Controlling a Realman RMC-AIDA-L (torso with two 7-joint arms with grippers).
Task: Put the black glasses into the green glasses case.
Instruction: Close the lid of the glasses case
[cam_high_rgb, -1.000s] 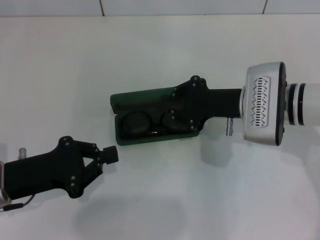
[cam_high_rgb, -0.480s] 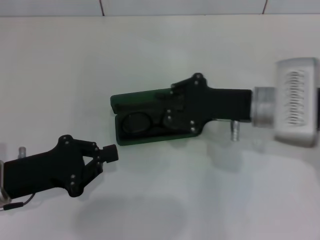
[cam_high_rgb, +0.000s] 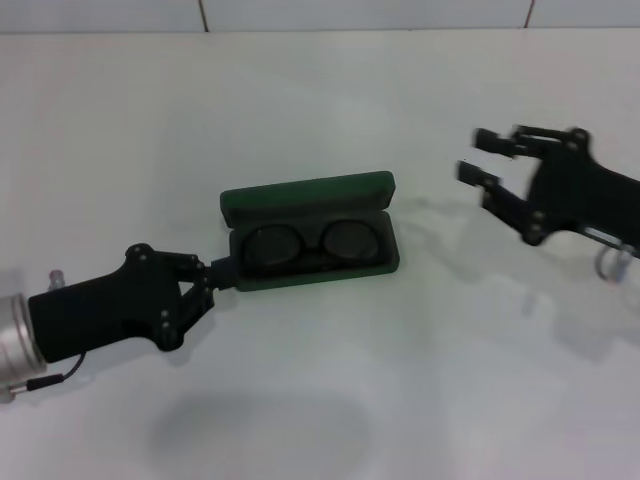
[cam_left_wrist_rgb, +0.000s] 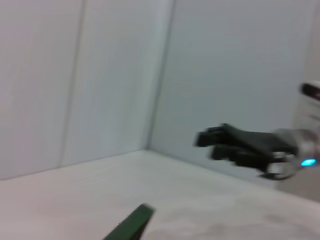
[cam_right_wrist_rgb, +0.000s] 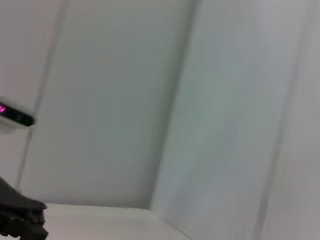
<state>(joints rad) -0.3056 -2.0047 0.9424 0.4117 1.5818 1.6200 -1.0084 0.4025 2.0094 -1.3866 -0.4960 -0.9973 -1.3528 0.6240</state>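
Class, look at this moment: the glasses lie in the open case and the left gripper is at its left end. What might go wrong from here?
1. The left gripper, fingers shut, is above the left end of the green glasses case; a push could slide the case across the table.
2. The lid stands open; closing it might pinch the black glasses if they sit high.
3. The right gripper, open and well to the right, offers no bracing.

Glasses case (cam_high_rgb: 308, 231) open at worktop (cam_high_rgb: 300, 400) centre, black glasses (cam_high_rgb: 305, 246) inside. Left pincer (cam_high_rgb: 222, 271) at case's left end. Right pincer (cam_high_rgb: 482, 157) well right, apart.
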